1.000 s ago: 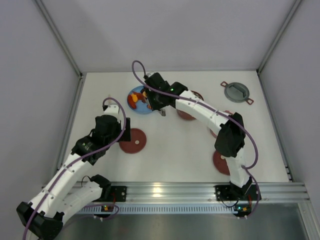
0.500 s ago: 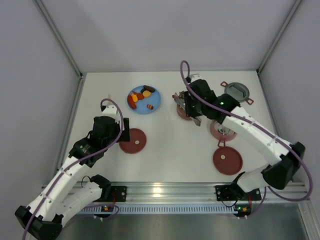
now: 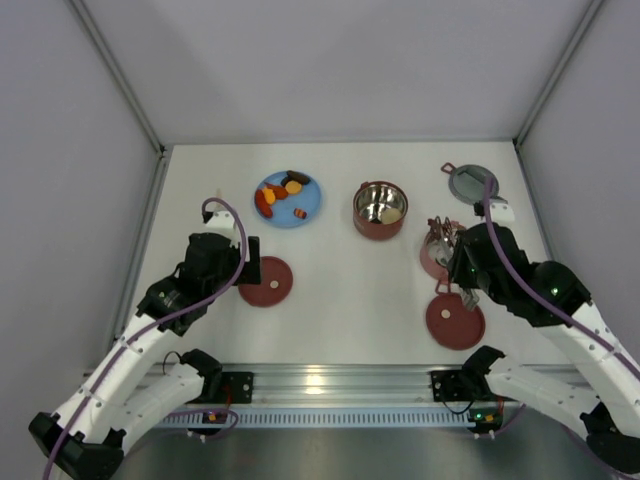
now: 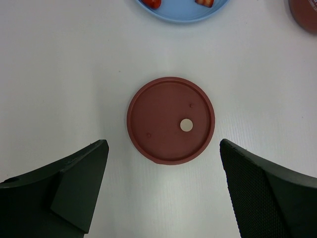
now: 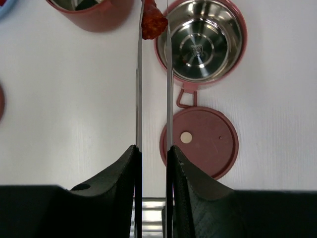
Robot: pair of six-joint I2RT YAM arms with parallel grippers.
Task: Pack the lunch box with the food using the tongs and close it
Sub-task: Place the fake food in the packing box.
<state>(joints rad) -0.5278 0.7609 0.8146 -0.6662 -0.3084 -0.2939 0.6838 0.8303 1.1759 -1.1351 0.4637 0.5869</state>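
Gripping the tongs [image 5: 139, 74], right hand [image 5: 152, 148] is clamped on both arms; their tips pinch a reddish food piece [image 5: 151, 22] right by the rim of the empty bowl [image 5: 203, 42]. Left hand [image 4: 162, 168] hangs wide open above a disc lid [image 4: 171, 119].

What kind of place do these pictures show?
Probably a robot test cell, not a kitchen: a white table boxed in by plain grey panels, a left arm and a right arm bolted to an aluminium rail, and a lunch box bowl and blue plate set out as props.
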